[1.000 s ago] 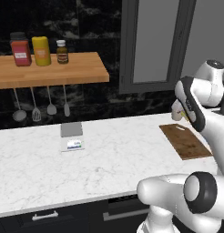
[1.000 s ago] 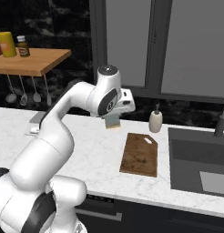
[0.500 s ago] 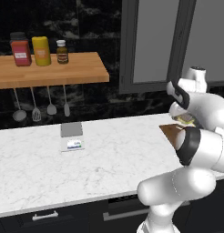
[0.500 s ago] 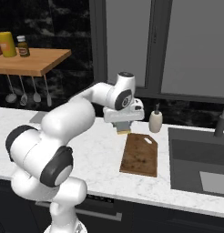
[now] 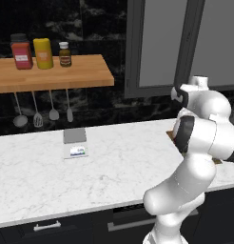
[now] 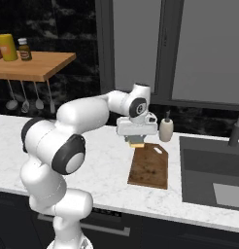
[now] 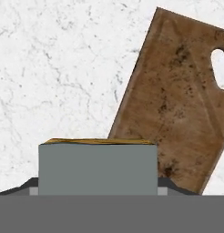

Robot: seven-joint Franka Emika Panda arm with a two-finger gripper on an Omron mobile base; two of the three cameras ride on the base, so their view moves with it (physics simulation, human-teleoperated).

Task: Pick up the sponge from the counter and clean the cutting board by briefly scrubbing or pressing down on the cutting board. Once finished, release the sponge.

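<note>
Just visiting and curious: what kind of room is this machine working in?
A rendered kitchen, it seems: a marble counter with a sink set in it, a cutting board, and utensils hanging under a wooden shelf of jars.

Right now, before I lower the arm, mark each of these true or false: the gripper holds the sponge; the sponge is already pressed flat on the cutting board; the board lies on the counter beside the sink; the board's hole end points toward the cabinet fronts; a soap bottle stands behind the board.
1. The gripper holds the sponge: true.
2. The sponge is pressed flat on the cutting board: false, it hangs above the board's far end.
3. The board lies on the counter beside the sink: true.
4. The hole end points toward the cabinet fronts: false, it points to the back wall.
5. A soap bottle stands behind the board: true.
</note>
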